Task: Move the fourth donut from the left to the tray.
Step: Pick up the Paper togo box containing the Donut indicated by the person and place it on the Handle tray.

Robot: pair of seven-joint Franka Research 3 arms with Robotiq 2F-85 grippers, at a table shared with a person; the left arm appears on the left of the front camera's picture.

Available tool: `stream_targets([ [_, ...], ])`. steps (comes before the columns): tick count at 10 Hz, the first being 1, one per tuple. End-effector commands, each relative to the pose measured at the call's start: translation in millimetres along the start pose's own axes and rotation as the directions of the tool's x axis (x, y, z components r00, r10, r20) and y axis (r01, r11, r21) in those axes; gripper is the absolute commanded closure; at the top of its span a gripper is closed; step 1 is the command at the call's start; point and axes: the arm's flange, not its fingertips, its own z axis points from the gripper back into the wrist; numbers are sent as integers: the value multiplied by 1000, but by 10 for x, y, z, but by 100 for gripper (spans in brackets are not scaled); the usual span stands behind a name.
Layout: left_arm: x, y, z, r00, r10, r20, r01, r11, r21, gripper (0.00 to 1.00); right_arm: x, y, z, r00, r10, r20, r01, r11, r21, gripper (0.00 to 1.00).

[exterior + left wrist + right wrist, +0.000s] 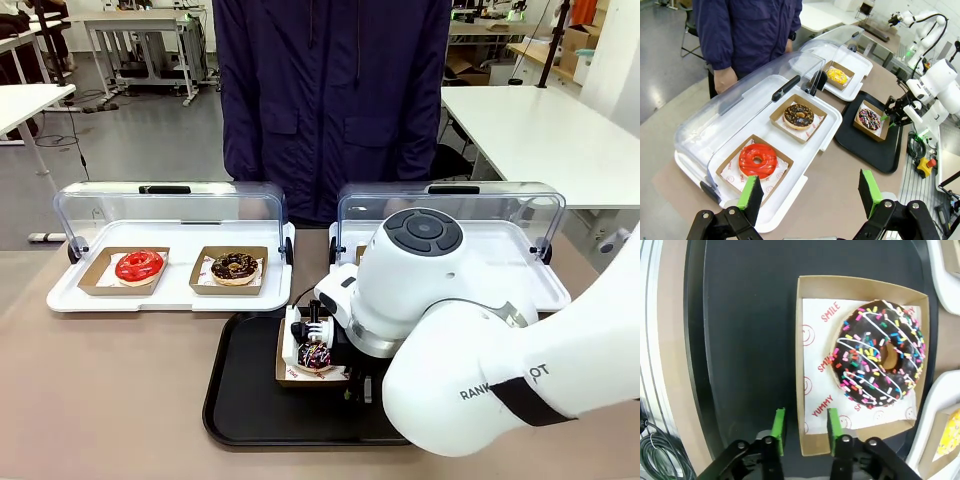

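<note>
1. Chocolate-iced, the fourth donut (880, 352) sits in its cardboard holder (807, 290) on the tray (745, 330) by the worktop's near edge.
2. Right tool (805, 432) straddles the holder's wall, parted.
3. Left tool (810, 192) hangs released.

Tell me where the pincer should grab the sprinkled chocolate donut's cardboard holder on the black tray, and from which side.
Take the cardboard holder by its thin upright wall at the corner nearest the right pincer, coming from above with one finger inside and one outside. The wall is narrow enough to pinch, and gripping there keeps the pads off the iced donut, which sits toward the far side. The black tray around it leaves room.
</note>
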Motion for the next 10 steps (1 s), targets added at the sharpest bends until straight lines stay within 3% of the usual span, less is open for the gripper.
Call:
stream_targets([
  [1, 5, -7, 1, 1000, -4, 10, 4, 1000, -7, 0, -452, 292, 380, 1000, -1, 16, 1, 1000, 10, 0],
  [4, 5, -7, 1, 1000, -4, 10, 4, 1000, -7, 0, -477, 232, 721, 999, -5, 38, 5, 1000, 11, 0],
  [8, 5, -7, 1, 1000, -4, 10, 4, 1000, -7, 0, -480, 177, 809, 997, 26, 78, -24, 1000, -19, 0],
  [9, 5, -7, 1, 1000, -4, 10, 4, 1000, -7, 0, -77, -113, 826, 999, -11, 34, 12, 1000, -19, 0],
  [10, 5, -7, 1, 1000, -4, 10, 4, 1000, -7, 0, -77, -113, 826, 999, -11, 34, 12, 1000, -19, 0],
])
